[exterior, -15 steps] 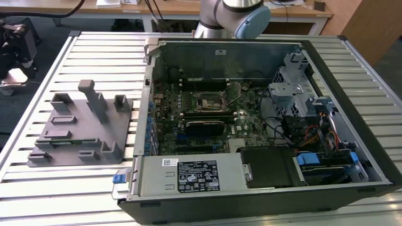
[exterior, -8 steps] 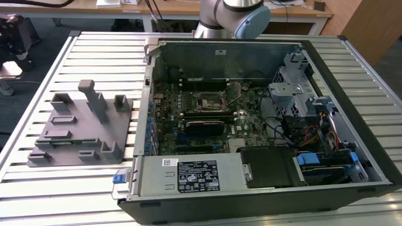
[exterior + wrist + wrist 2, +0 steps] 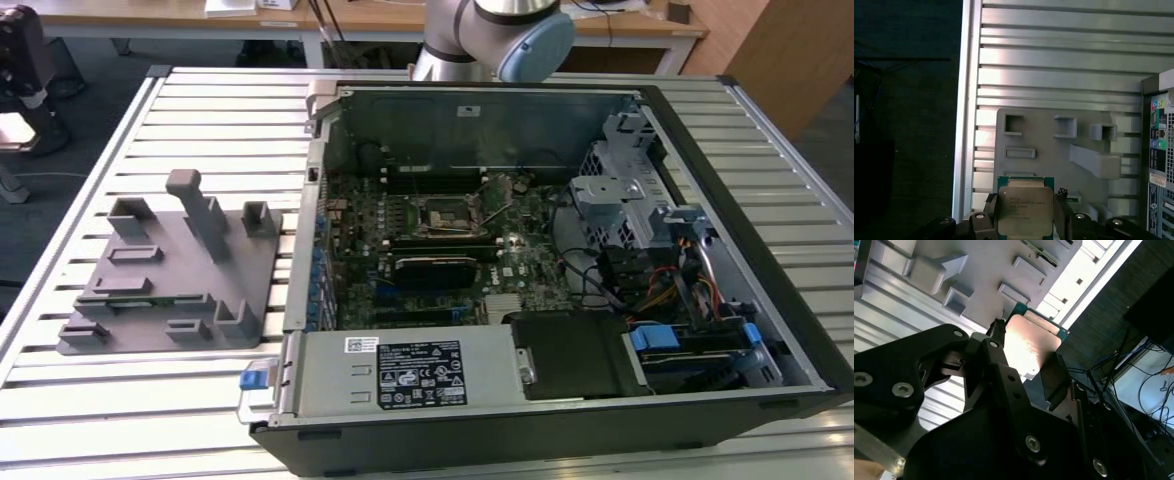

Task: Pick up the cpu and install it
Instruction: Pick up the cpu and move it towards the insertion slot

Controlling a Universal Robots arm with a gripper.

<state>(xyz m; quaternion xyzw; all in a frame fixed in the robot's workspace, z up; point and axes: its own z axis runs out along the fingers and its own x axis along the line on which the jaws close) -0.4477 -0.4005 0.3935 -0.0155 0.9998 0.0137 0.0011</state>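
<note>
Aloft, cpu (image 3: 1025, 210) over slatted table (image 3: 1054, 65), dark floor (image 3: 904, 125).

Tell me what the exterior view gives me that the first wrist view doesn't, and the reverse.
Exterior view: the inside of the open black computer case, with its green motherboard and square black socket, plus a grey-and-blue joint of the arm. First wrist view: the square silver-topped cpu clamped between the black fingers. Both: the grey moulded fixture tray, the slatted metal table and part of the case.
</note>
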